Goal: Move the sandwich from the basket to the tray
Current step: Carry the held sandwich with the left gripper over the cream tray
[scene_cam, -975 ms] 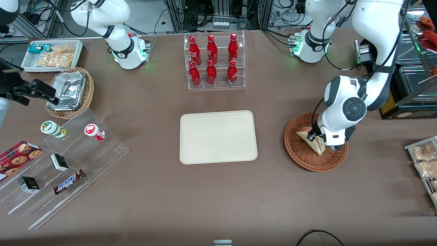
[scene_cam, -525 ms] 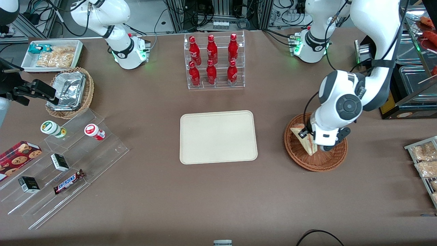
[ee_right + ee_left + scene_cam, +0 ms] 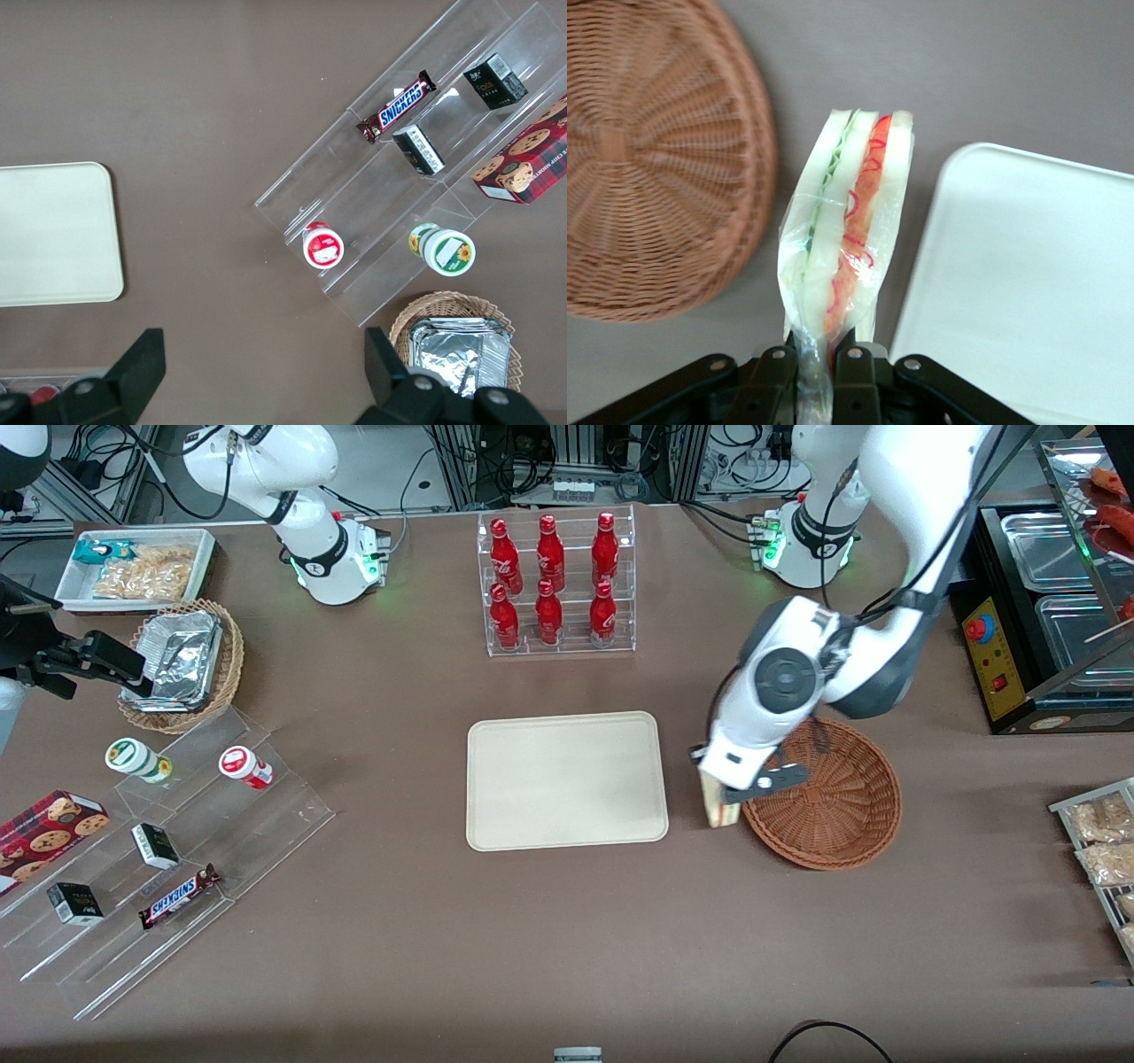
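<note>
Front view: we see the gripper right of centre, carrying the sandwich in the air between the basket and the tray. The basket has no sandwich in it.

Left wrist view: fingers are pinched on the sandwich by its wrapper end only. Risk, in our judgement: the film slips and the sandwich drops before reaching the tray, or swings w/ the arm and lands on the rim.
</note>
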Robot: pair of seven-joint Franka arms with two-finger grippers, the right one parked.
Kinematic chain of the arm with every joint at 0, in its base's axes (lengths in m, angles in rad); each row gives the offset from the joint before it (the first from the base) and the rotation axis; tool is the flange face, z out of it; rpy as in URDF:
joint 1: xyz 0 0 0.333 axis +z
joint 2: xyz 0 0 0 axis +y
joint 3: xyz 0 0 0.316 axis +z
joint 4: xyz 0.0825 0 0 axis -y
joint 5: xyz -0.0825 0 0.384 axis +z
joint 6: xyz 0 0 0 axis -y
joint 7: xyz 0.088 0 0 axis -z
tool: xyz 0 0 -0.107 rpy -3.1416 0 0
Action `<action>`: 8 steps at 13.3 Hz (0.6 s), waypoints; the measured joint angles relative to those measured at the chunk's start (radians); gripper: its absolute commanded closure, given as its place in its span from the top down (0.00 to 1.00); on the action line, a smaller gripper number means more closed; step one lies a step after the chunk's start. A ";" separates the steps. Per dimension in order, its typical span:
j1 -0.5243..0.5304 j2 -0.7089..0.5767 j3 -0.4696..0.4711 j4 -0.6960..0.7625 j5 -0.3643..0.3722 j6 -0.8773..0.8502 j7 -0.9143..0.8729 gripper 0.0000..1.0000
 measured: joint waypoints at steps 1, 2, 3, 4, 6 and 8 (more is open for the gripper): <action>-0.007 0.037 -0.027 0.037 0.032 -0.006 -0.019 0.00; -0.032 0.071 -0.039 0.077 0.057 -0.023 -0.038 0.00; -0.067 0.105 -0.040 0.120 0.073 -0.047 -0.061 0.00; -0.101 0.138 -0.041 0.164 0.078 -0.066 -0.076 0.00; -0.159 0.198 -0.041 0.245 0.079 -0.081 -0.101 0.00; -0.208 0.255 -0.041 0.317 0.080 -0.093 -0.128 0.00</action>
